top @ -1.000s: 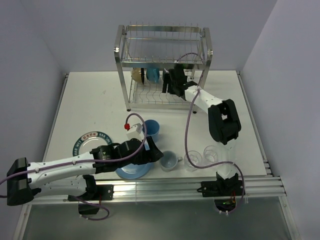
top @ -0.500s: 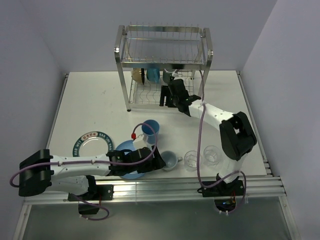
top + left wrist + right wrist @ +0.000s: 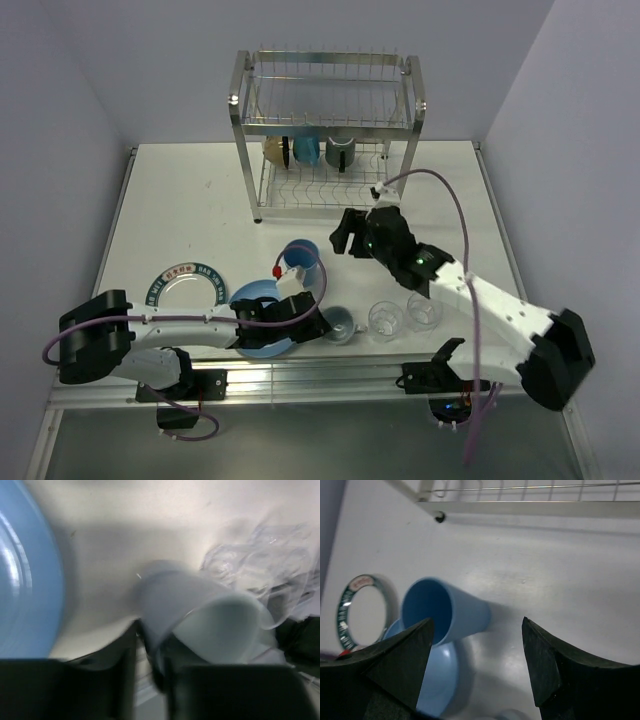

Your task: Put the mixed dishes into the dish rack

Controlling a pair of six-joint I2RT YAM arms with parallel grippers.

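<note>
A flat white desk [image 3: 180, 220] fills the middle of the overhead view, matte and evenly lit, with only soft shadows on it. Plain pale lavender-grey walls close it in on three sides: a back wall [image 3: 300, 30], a left wall [image 3: 50, 180] and a right wall [image 3: 590, 170]. Thin silver aluminium strips [image 3: 114, 215] edge the desk's left and right sides. Ribbed silver aluminium rails [image 3: 330, 372] run along its near edge. Below the rails lies a dark grey surface [image 3: 320, 445].
</note>
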